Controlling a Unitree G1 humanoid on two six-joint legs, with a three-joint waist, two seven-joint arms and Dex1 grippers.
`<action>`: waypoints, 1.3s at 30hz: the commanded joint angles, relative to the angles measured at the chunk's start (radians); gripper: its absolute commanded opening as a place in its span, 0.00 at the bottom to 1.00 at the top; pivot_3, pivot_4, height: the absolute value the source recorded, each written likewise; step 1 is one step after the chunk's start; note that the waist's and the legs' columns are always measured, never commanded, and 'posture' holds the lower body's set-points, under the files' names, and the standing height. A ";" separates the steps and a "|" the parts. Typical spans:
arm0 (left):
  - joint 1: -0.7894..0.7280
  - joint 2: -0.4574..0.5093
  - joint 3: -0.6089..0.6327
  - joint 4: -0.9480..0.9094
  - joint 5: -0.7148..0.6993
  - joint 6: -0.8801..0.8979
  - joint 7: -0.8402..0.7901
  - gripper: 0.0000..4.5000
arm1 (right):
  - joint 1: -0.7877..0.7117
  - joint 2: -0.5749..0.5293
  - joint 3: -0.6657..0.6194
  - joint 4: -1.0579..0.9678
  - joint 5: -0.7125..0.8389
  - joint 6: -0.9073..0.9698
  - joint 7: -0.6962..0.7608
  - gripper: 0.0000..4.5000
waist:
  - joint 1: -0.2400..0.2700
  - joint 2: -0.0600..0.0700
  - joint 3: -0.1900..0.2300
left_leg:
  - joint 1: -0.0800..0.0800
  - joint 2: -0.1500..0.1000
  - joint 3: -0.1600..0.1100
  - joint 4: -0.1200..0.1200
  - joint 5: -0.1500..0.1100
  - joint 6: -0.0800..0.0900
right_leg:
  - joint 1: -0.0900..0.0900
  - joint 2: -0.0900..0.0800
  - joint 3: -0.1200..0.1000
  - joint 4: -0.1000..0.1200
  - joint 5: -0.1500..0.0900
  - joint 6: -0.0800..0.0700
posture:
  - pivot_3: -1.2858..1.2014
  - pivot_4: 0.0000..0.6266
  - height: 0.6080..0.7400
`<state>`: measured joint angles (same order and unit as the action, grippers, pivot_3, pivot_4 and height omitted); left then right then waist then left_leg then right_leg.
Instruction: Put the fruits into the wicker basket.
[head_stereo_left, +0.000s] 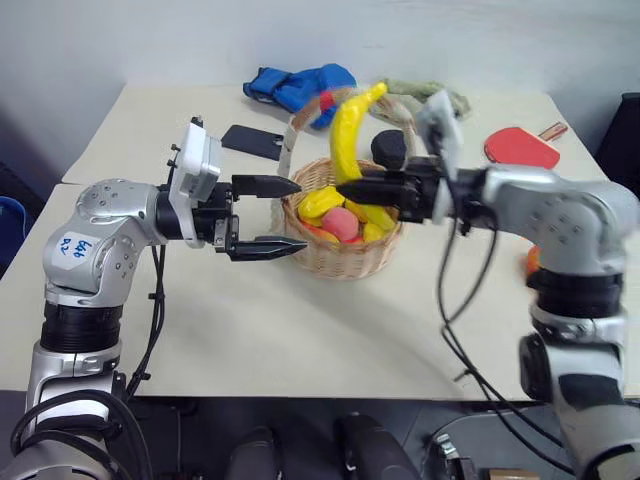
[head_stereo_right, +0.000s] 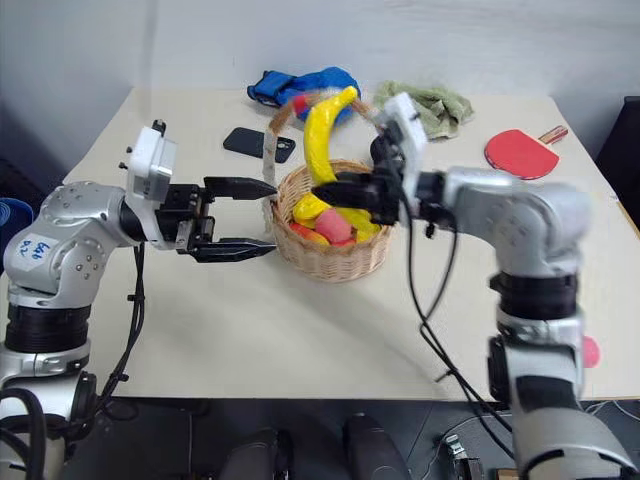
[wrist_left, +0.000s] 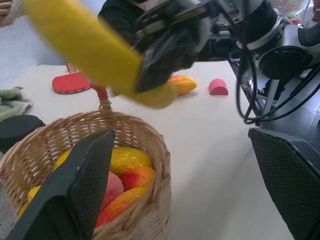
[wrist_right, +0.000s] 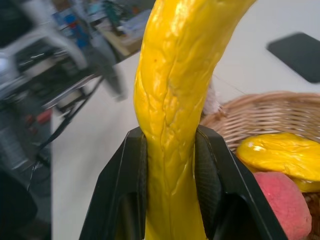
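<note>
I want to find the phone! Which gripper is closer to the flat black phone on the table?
Left. The left gripper hangs open just in front of the flat black phone; the right gripper is farther, over the wicker basket.

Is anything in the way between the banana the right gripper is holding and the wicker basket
Nothing visible blocks it. The right gripper holds the banana directly above the wicker basket; the arched handle rises close beside it.

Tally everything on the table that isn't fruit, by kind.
Basket: 1
Cloths: 2, blue cloth, green cloth
Phone: 1
Paddle: 1
Black round thing: 1
Pink block: 1
Total: 7
</note>
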<state>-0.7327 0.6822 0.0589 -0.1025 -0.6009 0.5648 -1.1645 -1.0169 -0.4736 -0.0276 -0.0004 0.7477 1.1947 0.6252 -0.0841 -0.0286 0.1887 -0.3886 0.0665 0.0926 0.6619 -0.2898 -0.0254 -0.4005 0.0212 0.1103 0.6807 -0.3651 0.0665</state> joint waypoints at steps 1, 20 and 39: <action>-0.012 0.002 0.016 -0.019 -0.004 -0.018 0.014 1.00 | -0.046 0.019 0.065 0.119 -0.115 -0.090 -0.018 0.20 | 0.004 0.000 0.000 | -0.004 0.000 0.000 0.001 0.000 0.000 | -0.005 0.000 0.000 0.003 0.000 0.000 | 0.52 0.24 1.00; 0.001 -0.009 -0.001 -0.037 -0.007 -0.041 0.038 1.00 | -0.095 -0.013 -0.033 0.083 -0.133 -0.055 0.091 0.94 | -0.001 0.000 0.000 | -0.018 0.000 0.001 0.004 0.004 -0.003 | -0.024 -0.001 -0.001 0.016 0.000 0.000 | 0.52 0.24 1.00; -0.076 -0.157 -0.093 -0.002 -0.025 -0.049 -0.015 1.00 | 0.824 -0.480 -0.752 -0.526 -0.115 0.156 -0.068 0.99 | 0.006 0.000 0.000 | -0.016 -0.002 0.002 0.002 0.006 0.000 | -0.016 0.002 0.002 0.006 0.000 0.000 | 0.52 0.24 1.00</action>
<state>-0.8019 0.5254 -0.0407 -0.0597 -0.5998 0.5154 -1.1754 -0.2395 -0.9499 -0.6968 -0.5060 0.6879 1.4005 0.5725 -0.0784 -0.0289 0.1883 -0.4036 0.0648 0.0946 0.6642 -0.2839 -0.0259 -0.4156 0.0236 0.1132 0.6853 -0.3649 0.0669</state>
